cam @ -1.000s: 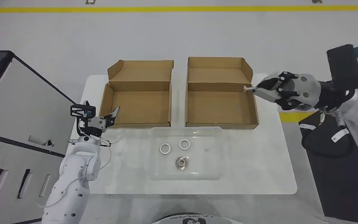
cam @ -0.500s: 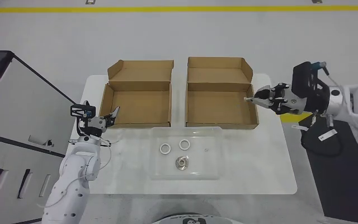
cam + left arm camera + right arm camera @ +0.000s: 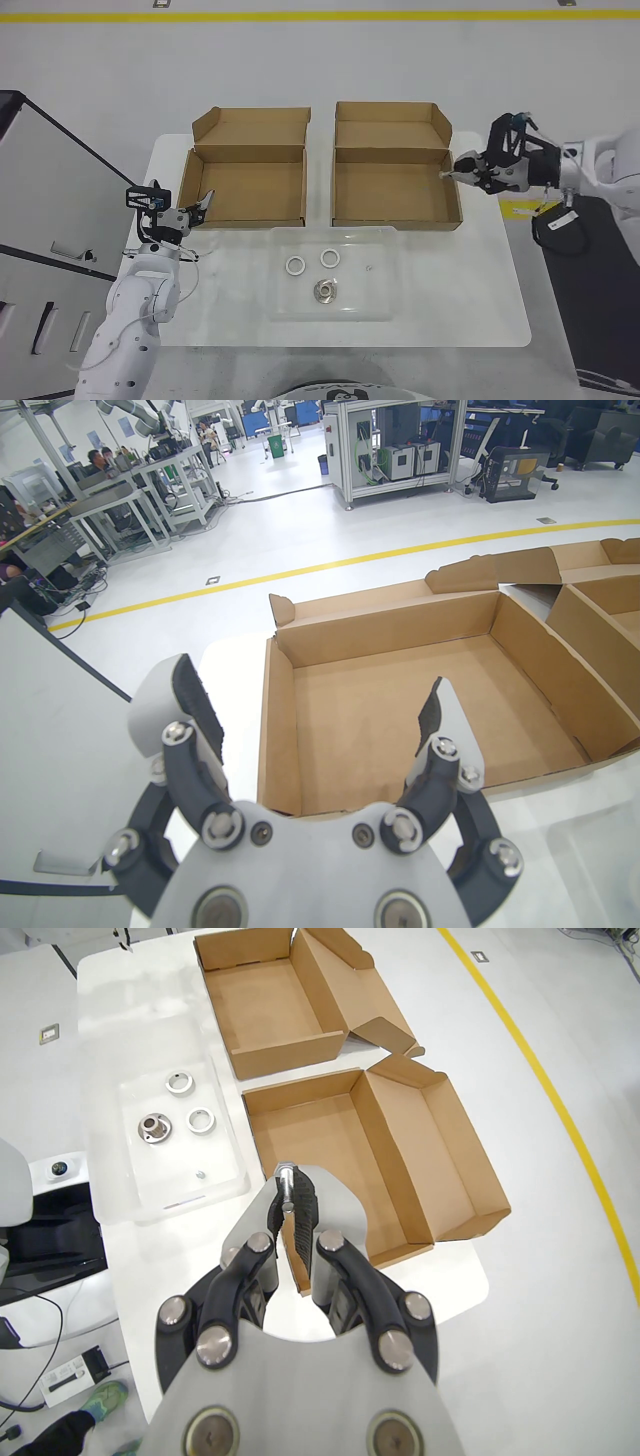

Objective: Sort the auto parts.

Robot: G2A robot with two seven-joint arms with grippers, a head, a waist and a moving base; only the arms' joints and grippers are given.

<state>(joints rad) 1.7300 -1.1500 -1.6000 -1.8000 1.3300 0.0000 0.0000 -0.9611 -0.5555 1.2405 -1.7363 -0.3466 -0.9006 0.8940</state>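
Currently the right gripper clenches a bolt by the side wall of the right box. The left gripper hangs released beside the left box.

White table, 2 open cardboard boxes side by side, 1 clear tray just before them

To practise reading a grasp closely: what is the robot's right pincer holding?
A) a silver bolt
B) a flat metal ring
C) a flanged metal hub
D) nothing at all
A: in the right wrist view the right pincer is shut on a silver bolt, whose head sticks out past the tips.
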